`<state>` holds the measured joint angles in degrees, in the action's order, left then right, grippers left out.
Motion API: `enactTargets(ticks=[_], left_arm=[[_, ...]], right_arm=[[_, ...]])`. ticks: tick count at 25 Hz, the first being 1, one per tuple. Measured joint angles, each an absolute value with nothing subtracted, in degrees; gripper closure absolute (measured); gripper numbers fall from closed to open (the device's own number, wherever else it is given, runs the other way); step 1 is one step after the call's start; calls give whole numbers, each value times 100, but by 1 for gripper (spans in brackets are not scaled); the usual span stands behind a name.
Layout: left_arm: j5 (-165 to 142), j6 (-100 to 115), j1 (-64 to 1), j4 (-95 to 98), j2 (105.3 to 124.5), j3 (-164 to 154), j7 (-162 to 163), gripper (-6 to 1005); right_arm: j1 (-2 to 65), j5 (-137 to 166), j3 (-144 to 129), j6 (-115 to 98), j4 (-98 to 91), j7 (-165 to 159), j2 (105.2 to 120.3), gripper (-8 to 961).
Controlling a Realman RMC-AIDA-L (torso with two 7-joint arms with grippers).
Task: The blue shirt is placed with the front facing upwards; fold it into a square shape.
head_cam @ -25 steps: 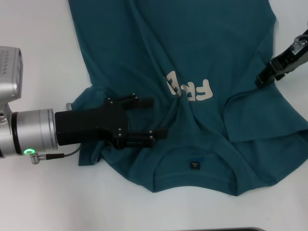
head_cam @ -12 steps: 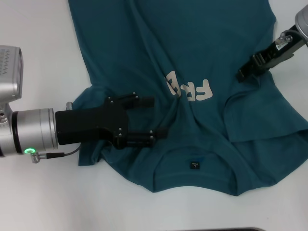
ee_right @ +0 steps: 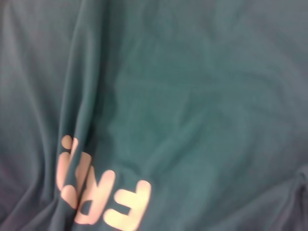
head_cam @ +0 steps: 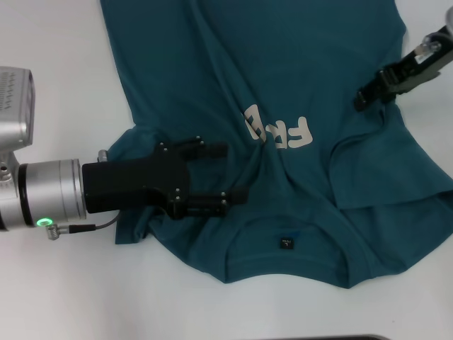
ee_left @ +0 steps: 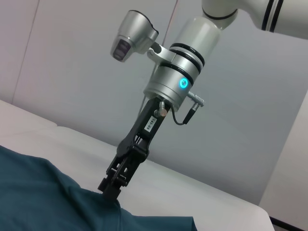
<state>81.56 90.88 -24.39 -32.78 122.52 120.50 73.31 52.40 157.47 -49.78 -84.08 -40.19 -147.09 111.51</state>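
Observation:
The blue shirt (head_cam: 283,64) lies front up on the white table (head_cam: 64,290), with cream letters (head_cam: 279,131) on its chest and its collar label (head_cam: 287,243) near the front edge. Its right sleeve is folded inward over the body. My left gripper (head_cam: 225,172) hovers open over the rumpled left shoulder and holds nothing. My right gripper (head_cam: 362,99) is at the shirt's right side. In the left wrist view this right gripper (ee_left: 109,186) is part open, its tip touching the shirt (ee_left: 38,192). The right wrist view shows only the shirt (ee_right: 192,96) and the letters (ee_right: 103,197).
Bare white table (ee_left: 192,192) surrounds the shirt on the left and along the front. A grey wall stands behind the table in the left wrist view. A dark edge shows at the bottom of the head view.
My right gripper swung left over the shirt's right side, then moved slightly back up and right. The left gripper and the shirt stayed still.

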Motion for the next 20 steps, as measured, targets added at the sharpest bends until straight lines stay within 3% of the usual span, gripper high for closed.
enactTargets(ticks=[5, 9, 20], left_arm=[[8156, 9088, -2436, -3278, 12252, 12050, 7330, 96], [8156, 9088, -2444, -3278, 12252, 12050, 7321, 96], [8156, 9097, -2460, -3278, 12279, 12041, 7277, 97]], right_arm=[[5110, 15754, -4939, -8640, -4187, -14903, 10940, 337], [5005, 15752, -4729, -8763, -4289, -14965, 10855, 336], [4829, 15746, -4586, -8594, -4250, -14961, 10960, 341]])
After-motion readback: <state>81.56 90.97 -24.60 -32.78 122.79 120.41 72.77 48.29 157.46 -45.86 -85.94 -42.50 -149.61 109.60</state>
